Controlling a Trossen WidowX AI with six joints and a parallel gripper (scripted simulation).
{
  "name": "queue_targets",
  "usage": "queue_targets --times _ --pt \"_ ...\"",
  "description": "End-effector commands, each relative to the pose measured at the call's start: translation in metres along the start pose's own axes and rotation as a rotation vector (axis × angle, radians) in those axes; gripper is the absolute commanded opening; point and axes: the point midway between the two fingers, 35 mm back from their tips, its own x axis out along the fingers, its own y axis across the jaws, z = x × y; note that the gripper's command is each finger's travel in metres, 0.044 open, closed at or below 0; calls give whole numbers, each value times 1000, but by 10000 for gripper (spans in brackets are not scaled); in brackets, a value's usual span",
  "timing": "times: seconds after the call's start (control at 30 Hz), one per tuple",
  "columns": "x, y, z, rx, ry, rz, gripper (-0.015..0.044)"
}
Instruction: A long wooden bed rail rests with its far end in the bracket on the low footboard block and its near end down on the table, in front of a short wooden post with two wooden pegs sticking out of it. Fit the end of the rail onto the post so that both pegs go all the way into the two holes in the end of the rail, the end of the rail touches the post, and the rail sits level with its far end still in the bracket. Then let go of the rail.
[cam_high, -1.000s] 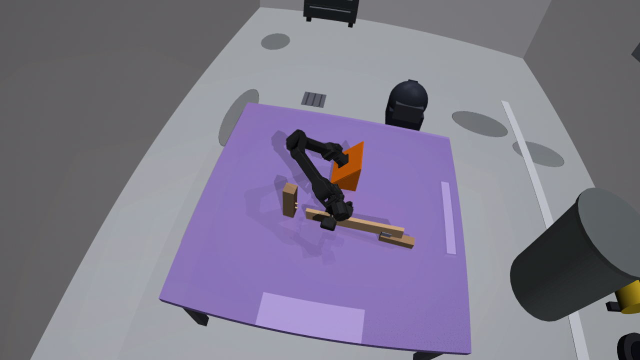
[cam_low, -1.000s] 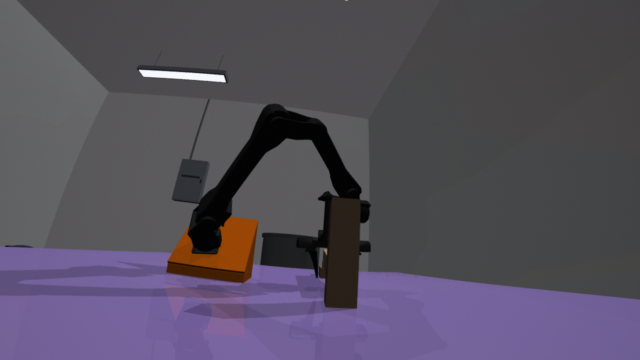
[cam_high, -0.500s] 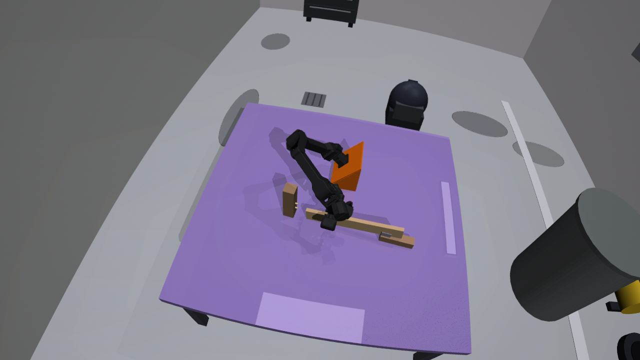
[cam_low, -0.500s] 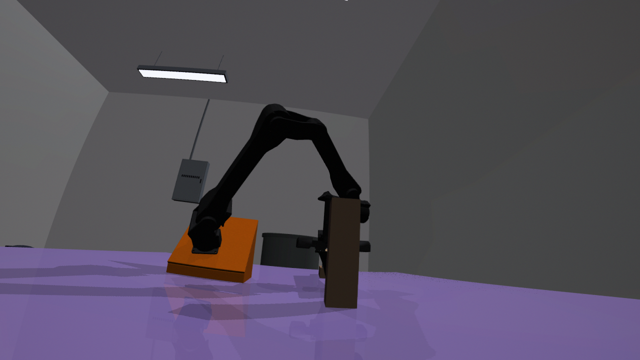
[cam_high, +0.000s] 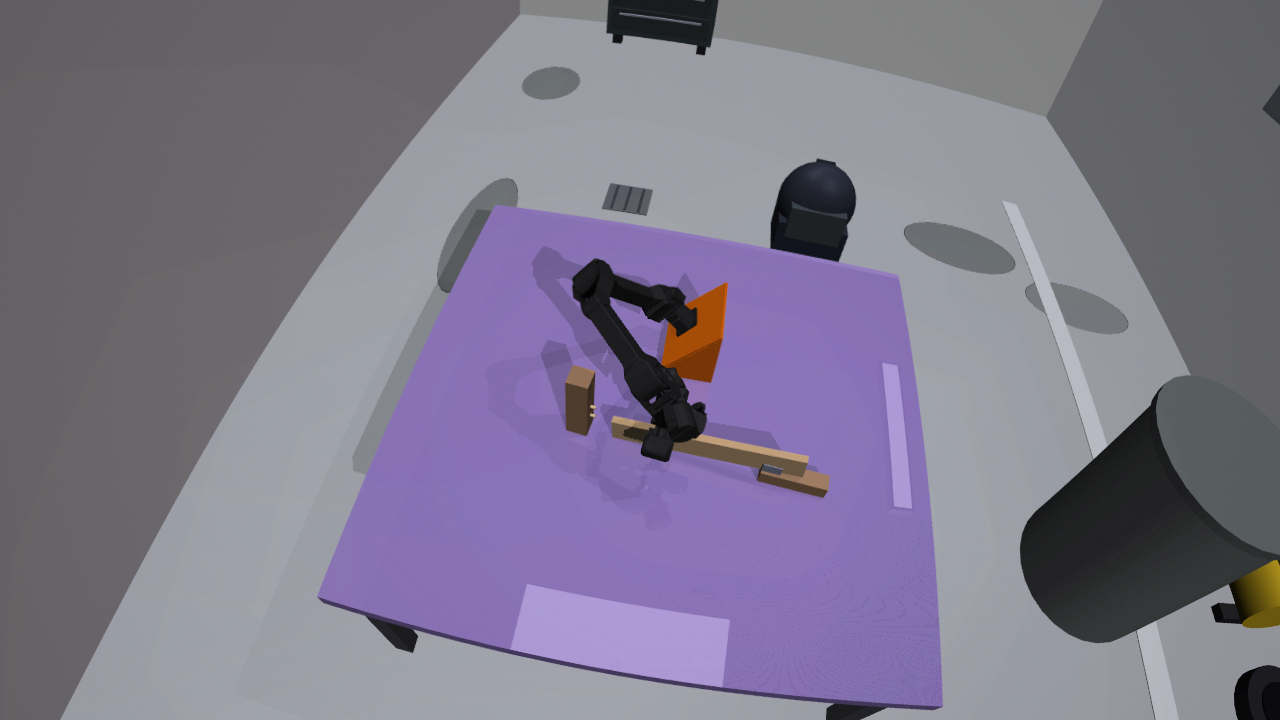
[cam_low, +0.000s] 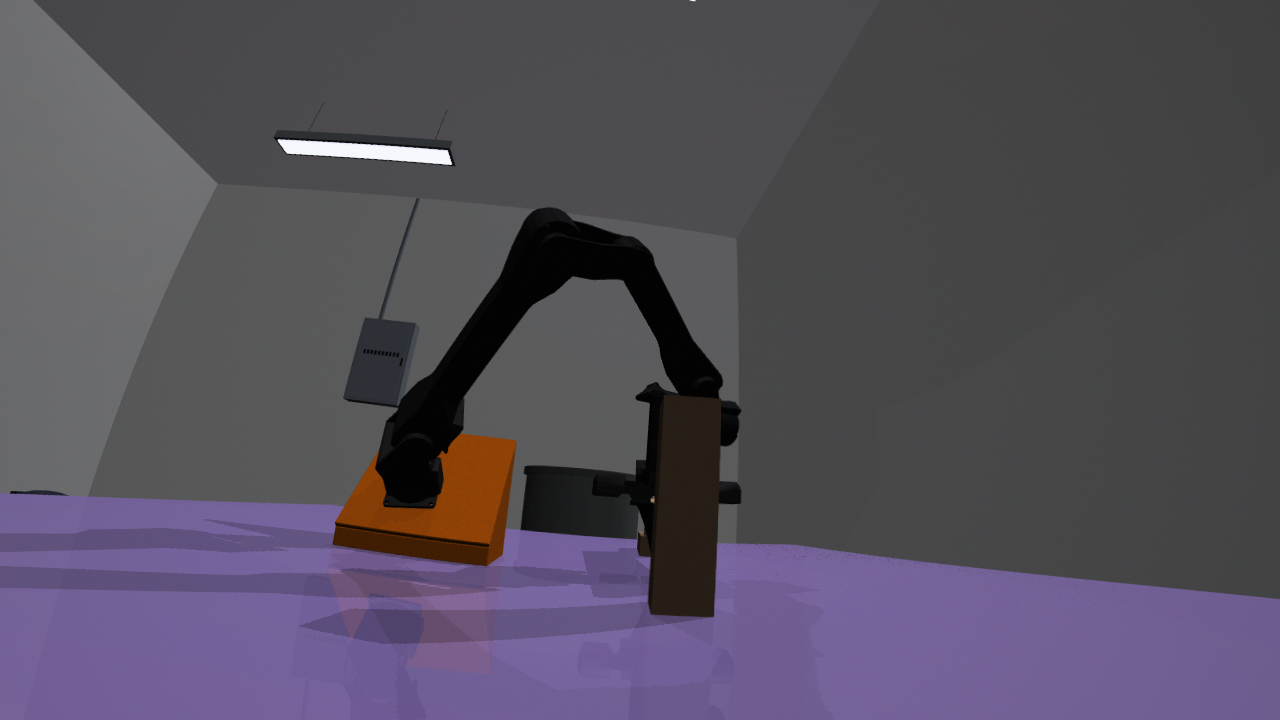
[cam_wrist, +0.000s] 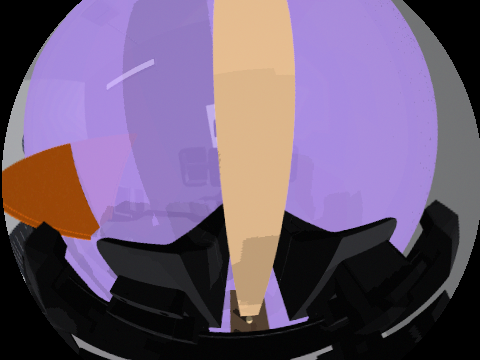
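The pale wooden rail (cam_high: 751, 451) (cam_wrist: 255, 125) runs from the bracket (cam_high: 770, 469) on the low footboard block (cam_high: 810, 484) towards the post (cam_high: 578, 407) (cam_low: 687, 510) (cam_wrist: 237, 322). Its near end is low, by the table, with a gap before the post. Two light pegs (cam_high: 592, 411) stick out of the post towards the rail; only one shows in the wrist view. My gripper (cam_high: 669, 435) (cam_wrist: 244, 204) points down and is shut on the rail, a finger on each side, a little back from its near end. The end holes are hidden. The post hides most of the rail in the exterior view.
An orange wedge-shaped stand (cam_high: 698, 335) (cam_low: 474, 501) (cam_wrist: 45, 190) under the arm's base stands behind the rail on the purple table (cam_high: 429, 537). The arm arches over from it, near the post's top. A dark bin (cam_high: 1109, 528) and a welding helmet (cam_high: 814, 205) are beyond the table.
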Motion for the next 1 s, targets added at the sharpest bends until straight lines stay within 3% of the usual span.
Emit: queue_targets --times 0.0,0.97 --pt "-2 0 0 -2 2 -3 0" --pt "-16 -3 0 -2 2 -3 0"
